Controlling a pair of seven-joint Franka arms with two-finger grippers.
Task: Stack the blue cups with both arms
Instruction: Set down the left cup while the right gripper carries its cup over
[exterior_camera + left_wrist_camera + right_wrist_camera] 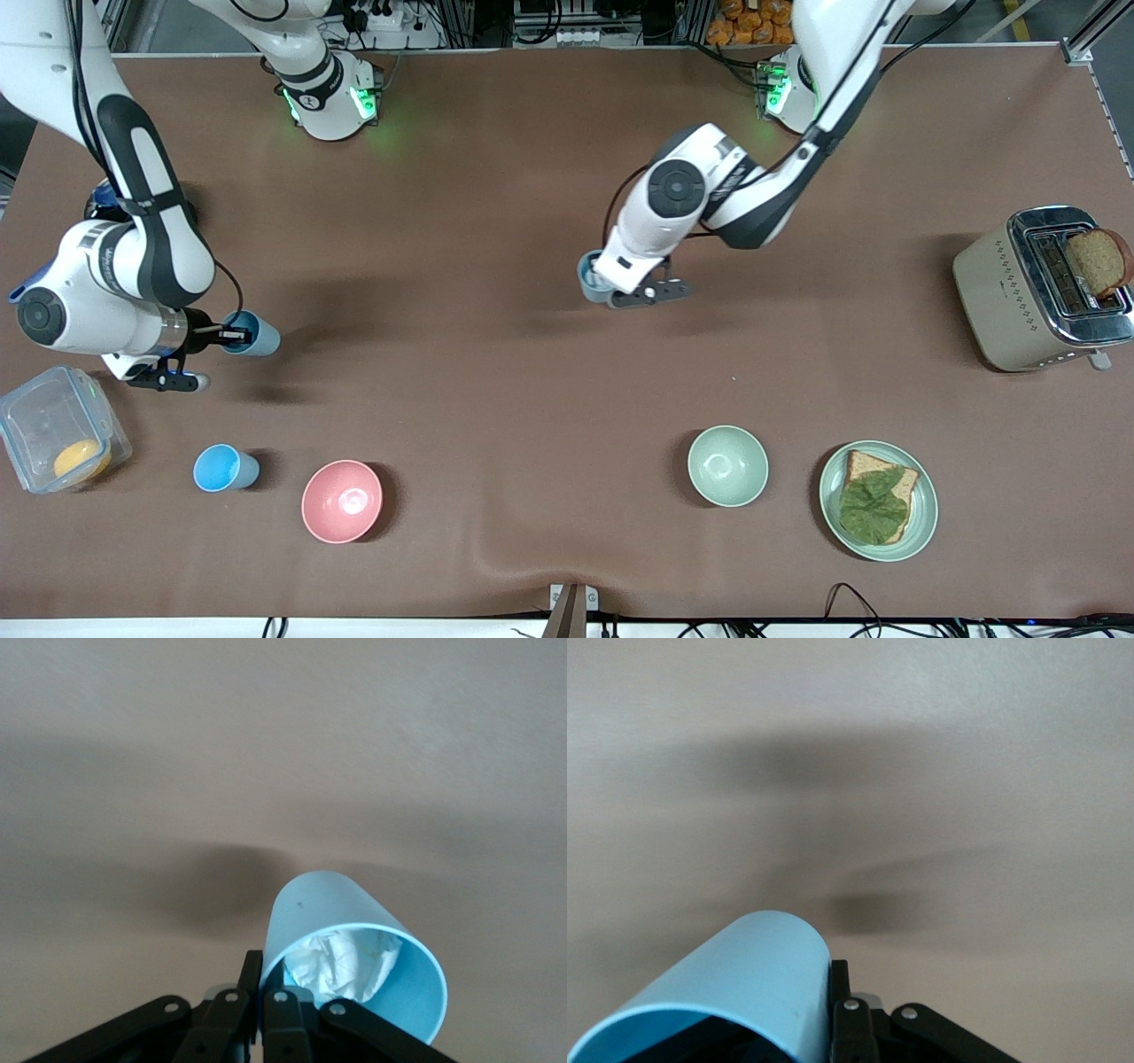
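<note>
left gripper (595, 285): pinching the rim of a duller grey-blue cup (587, 275) up off the brown bench (496, 372), roughly mid-bench. The arm's white wrist covers most of it from the front

left wrist view: same cup (341, 939) looks light blue here and sits tilted, with crumpled white paper (341, 964) stuffed inside. One finger (250, 983) is outside the wall and the other goes in past the rim, so it's clamped on the wall

right gripper (232, 335): pinching a second blue cup (257, 337) by its rim, tipped on its side, over the bench toward the right arm's end. In the right wrist view that cup (735, 979) fills the corner with a dark finger (849, 1014) hard against its wall

third blue cup (223, 468): standing upright on the bench, mouth up, nobody touching it. Nearer the front camera than the right gripper's cup

pink bowl (342, 501): just beside that loose cup, apart from it

clear lidded box (58, 439): at the right arm's end, something orange inside

pale-green bowl (727, 465): toward the left arm's end, near a green plate (921, 523) carrying bread with a leaf (873, 505) on top

toaster (1019, 292): left arm's end, with a slice of brown bread (1099, 261) poking out of a slot
</note>
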